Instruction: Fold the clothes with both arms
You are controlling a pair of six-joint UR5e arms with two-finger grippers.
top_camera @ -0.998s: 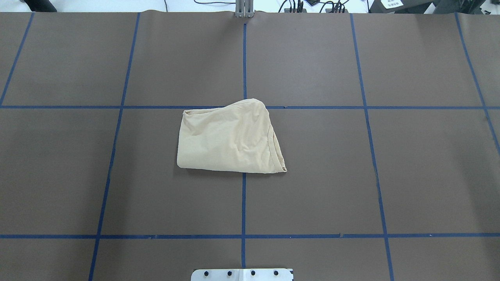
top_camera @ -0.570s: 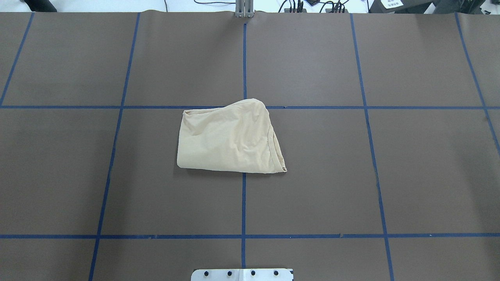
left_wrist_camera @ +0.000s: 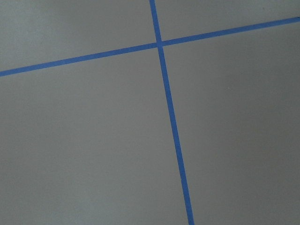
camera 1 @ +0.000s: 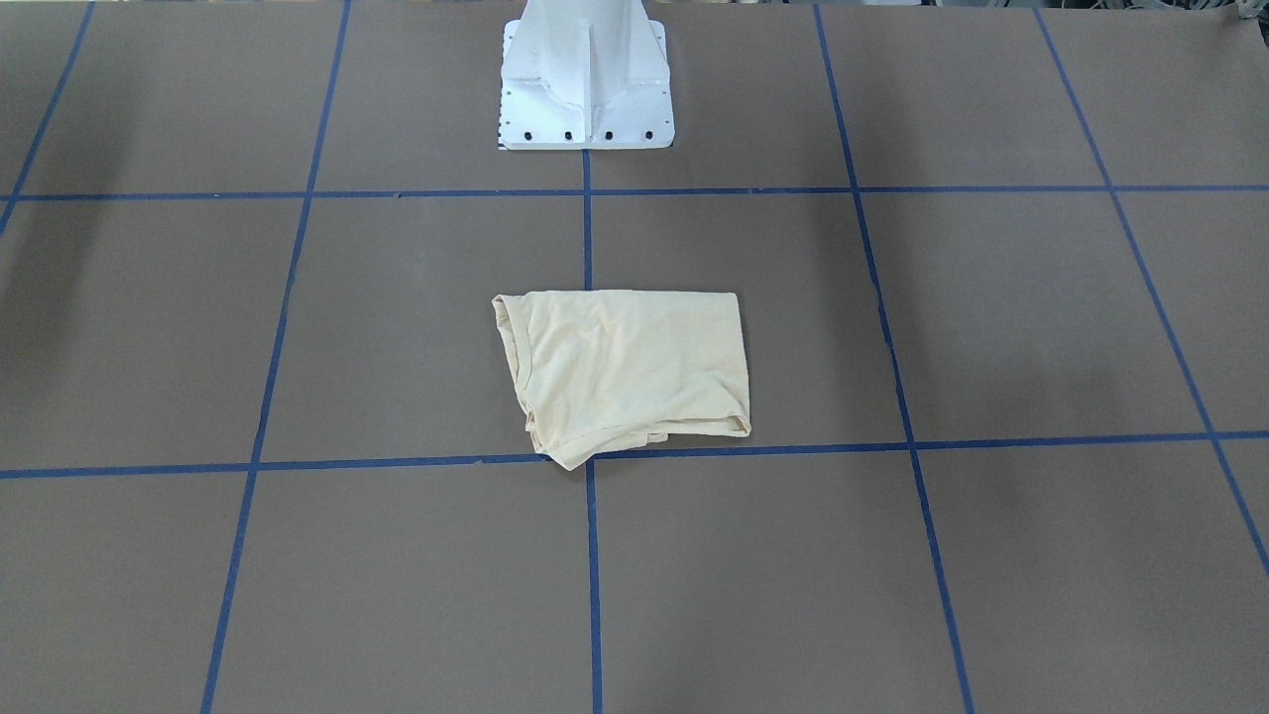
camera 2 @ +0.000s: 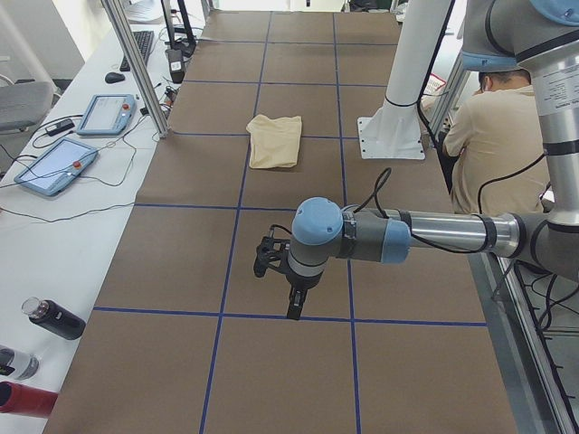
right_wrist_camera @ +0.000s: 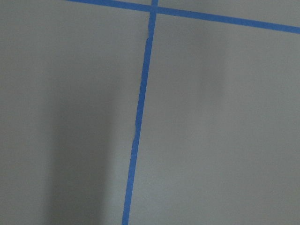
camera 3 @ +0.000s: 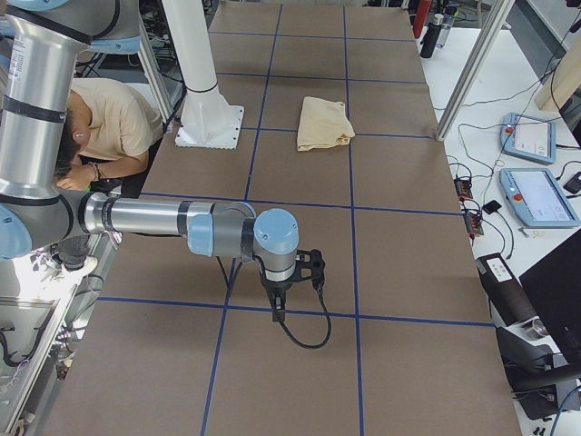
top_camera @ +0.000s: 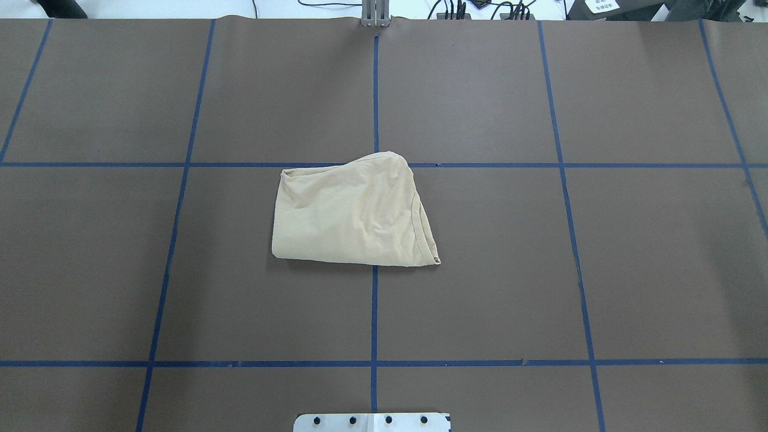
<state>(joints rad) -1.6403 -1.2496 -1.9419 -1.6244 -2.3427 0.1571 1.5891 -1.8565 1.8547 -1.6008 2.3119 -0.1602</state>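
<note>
A pale cream-yellow folded T-shirt (top_camera: 354,210) lies as a compact, slightly rumpled bundle at the centre of the overhead view. It rests on a brown paper-covered table (top_camera: 480,270) gridded with blue tape lines (top_camera: 375,90). The bundle straddles the vertical centre line, and its upper edge touches the horizontal line above it. In the front-facing view the shirt (camera 1: 630,367) sits mid-frame below the white pedestal base (camera 1: 585,79), one lower corner overlapping a tape crossing.

Neither arm appears in those two views. In the left side view the grey-silver left arm (camera 2: 434,237) reaches in from the right edge, and its black left gripper (camera 2: 293,306) hangs over bare table in the lower centre, well apart from the shirt (camera 2: 275,140) at upper centre. In the right side view the right gripper (camera 3: 275,309) hangs likewise, far from the garment (camera 3: 325,123). Whether either pair of fingers is open or closed cannot be told. A person in a beige top (camera 3: 109,123) bends at the left edge.
</note>
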